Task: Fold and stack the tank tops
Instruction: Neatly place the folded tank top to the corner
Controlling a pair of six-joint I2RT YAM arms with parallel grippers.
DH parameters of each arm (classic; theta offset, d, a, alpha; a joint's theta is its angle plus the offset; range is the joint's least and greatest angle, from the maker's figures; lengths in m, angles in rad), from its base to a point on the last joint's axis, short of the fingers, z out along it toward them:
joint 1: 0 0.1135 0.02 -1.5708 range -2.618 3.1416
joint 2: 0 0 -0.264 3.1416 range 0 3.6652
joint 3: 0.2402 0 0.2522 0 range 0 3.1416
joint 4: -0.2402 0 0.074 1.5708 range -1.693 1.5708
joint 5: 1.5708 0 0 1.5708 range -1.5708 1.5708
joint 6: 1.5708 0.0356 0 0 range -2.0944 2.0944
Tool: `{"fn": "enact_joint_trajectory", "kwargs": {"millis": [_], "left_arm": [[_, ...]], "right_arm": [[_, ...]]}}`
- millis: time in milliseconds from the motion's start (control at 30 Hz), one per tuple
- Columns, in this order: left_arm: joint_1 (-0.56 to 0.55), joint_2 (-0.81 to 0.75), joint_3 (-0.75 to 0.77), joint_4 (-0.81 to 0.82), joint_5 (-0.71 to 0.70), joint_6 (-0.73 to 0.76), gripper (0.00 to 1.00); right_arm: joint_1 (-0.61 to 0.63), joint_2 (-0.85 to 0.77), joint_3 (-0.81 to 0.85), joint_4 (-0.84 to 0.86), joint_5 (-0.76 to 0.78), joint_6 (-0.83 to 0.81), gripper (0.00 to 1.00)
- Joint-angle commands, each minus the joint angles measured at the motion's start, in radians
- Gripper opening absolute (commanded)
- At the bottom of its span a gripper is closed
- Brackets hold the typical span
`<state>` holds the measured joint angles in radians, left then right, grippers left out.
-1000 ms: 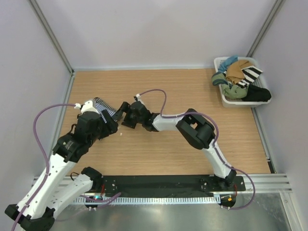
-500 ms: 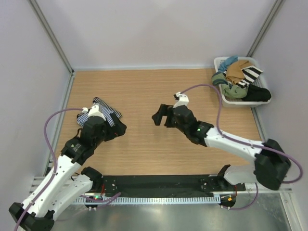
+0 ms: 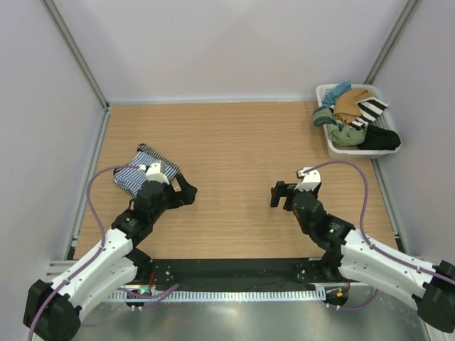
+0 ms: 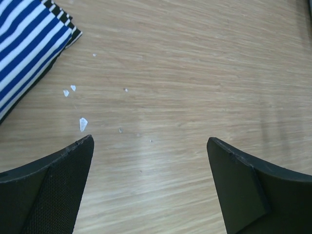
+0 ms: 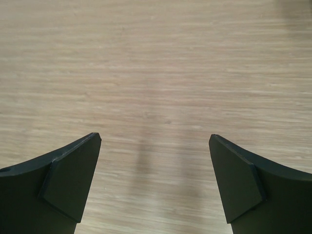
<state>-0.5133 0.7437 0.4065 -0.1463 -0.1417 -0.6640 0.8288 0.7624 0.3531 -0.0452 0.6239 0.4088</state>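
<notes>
Right gripper (image 3: pixel 276 195): jaws spread wide and empty, over bare table (image 3: pixel 242 135), well to the right of the stack and a little nearer the arm bases than it.
Left gripper (image 3: pixel 186 193): wide open too, gripping nothing, just off the stack's near right corner, clear of the cloth.
Flecks (image 4: pixel 83 124): a few white crumbs on the wood, right beside the stack's edge.
Stack (image 3: pixel 138 170): both tank tops folded and piled, lying flat.
Blue top (image 4: pixel 24 44): on top of the stack, stripes showing.
Black-and-white top (image 4: pixel 66 22): underneath, only its edge peeking out at the stack's corner.
Basket (image 3: pixel 333 147): well apart from the stack, far right and farther back, heaped with tan, green, black and bold-striped clothes.
</notes>
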Motion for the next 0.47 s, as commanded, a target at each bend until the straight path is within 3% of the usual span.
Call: {"fn": "enact_joint_trajectory", "kwargs": {"millis": [0, 433], "left_arm": [[-0.013, -0.021, -0.043, 0.195, -0.067, 0.136, 0.98], [-0.013, -0.004, -0.060, 0.228, -0.010, 0.161, 1.00]], "right_arm": [[0.003, -0.098, -0.054, 0.146, 0.051, -0.010, 1.00], [0.003, -0.098, -0.049, 0.128, 0.036, -0.004, 1.00]]}}
